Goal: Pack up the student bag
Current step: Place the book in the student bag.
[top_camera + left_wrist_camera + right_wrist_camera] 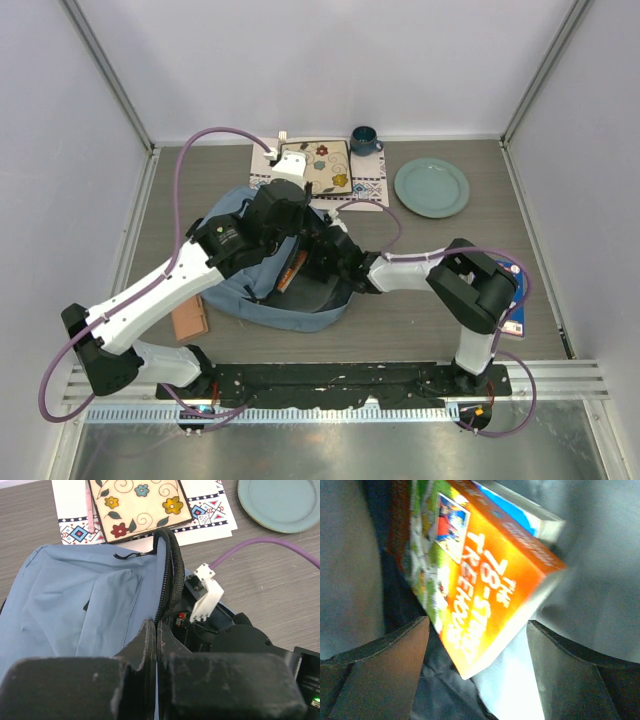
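The light-blue student bag lies in the middle of the table, its opening facing right. My left gripper is shut on the bag's black zipper edge and holds the flap up; in the left wrist view the jaws are pressed together on the fabric. My right gripper reaches into the opening. In the right wrist view it is open, fingers wide apart. An orange book lies tilted between them inside the bag, ungripped. The book's edge shows from above.
A white patterned mat with a square floral plate lies behind the bag. A dark mug and a teal plate are at the back right. A brown notebook lies front left. A blue item sits by the right arm.
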Robot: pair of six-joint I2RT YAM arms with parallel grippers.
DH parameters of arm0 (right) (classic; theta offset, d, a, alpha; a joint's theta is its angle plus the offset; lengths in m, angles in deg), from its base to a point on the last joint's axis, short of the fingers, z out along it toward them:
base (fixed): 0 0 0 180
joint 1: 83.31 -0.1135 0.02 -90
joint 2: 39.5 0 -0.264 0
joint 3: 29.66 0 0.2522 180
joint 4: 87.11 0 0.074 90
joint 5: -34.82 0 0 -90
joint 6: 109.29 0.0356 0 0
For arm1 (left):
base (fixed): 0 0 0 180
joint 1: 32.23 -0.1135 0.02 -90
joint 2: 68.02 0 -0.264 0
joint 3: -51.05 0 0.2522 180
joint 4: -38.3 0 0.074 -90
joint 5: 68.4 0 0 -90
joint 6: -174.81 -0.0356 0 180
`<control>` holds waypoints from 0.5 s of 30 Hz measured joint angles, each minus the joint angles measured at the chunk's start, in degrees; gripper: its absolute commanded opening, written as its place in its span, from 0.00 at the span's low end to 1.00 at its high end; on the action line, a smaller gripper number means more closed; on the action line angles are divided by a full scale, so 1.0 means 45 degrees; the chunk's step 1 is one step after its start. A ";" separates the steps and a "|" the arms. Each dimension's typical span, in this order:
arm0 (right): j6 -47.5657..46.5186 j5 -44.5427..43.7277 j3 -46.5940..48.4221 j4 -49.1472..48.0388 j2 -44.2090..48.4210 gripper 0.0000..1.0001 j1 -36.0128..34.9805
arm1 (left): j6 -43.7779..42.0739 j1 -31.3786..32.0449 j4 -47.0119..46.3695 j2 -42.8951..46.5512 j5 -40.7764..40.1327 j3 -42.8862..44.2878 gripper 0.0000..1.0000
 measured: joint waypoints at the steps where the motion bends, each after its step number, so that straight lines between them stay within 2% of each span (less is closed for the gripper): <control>1: -0.0160 -0.0194 -0.0136 0.0364 0.0180 0.85 0.0000 | 0.0000 0.0005 -0.0005 0.0000 0.0000 -0.0005 0.00; 7: -0.0782 -0.0957 -0.0748 0.1719 0.1277 0.85 0.0015 | 0.0000 0.0000 -0.0034 0.0053 -0.0005 -0.0141 0.00; 8: -0.0792 -0.1005 -0.0840 0.1778 0.1428 0.80 0.0010 | 0.0000 0.0000 -0.0034 0.0063 -0.0005 -0.0155 0.00; 9: -0.0816 -0.1064 -0.0937 0.1807 0.1598 0.70 0.0010 | 0.0005 0.0000 -0.0044 0.0063 -0.0005 -0.0165 0.00; 11: -0.0928 -0.1112 -0.1069 0.1802 0.1826 0.61 0.0010 | 0.0005 0.0000 -0.0053 0.0068 -0.0005 -0.0175 0.00; 12: -0.0952 -0.1103 -0.1103 0.1792 0.1885 0.51 0.0010 | 0.0005 0.0000 -0.0058 0.0068 -0.0005 -0.0180 0.00; 15: -0.0991 -0.0894 -0.1122 0.1525 0.1846 0.37 0.0015 | 0.0005 0.0000 -0.0068 0.0068 0.0000 -0.0194 0.00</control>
